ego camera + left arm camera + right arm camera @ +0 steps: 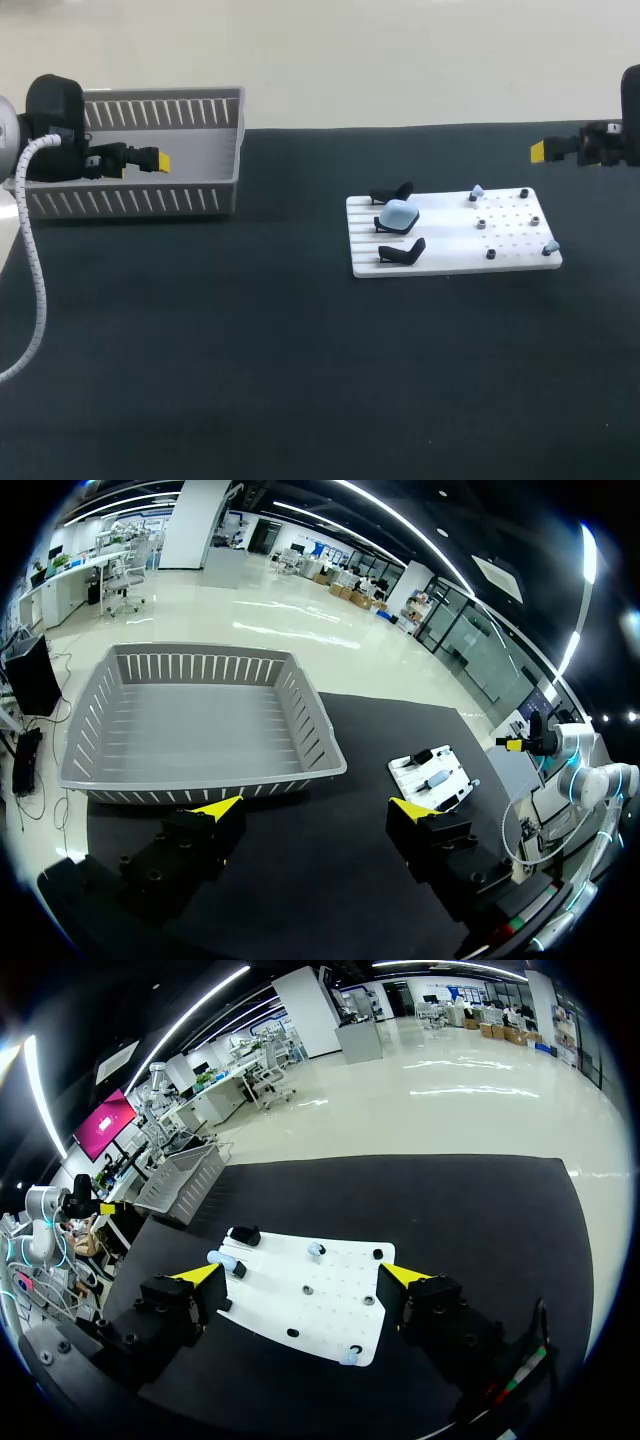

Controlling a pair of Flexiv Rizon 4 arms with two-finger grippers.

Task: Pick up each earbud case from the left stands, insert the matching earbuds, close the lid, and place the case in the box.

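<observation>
Noted: left gripper [312,806] and right gripper [302,1274] wide open, empty. The pale-blue rounded plastic earbud case [398,213] waits at left gripper's three o'clock; approach squarely, pinching its sides.

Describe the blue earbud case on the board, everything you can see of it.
The earbud case is a small, rounded, pale blue shell, smooth like plastic. It rests on the middle black stand of three along the slotted left part of the white board. The stands on either side of it are empty. Its lid looks shut, though the seam is too small to make out. Only its own stand touches it.
</observation>
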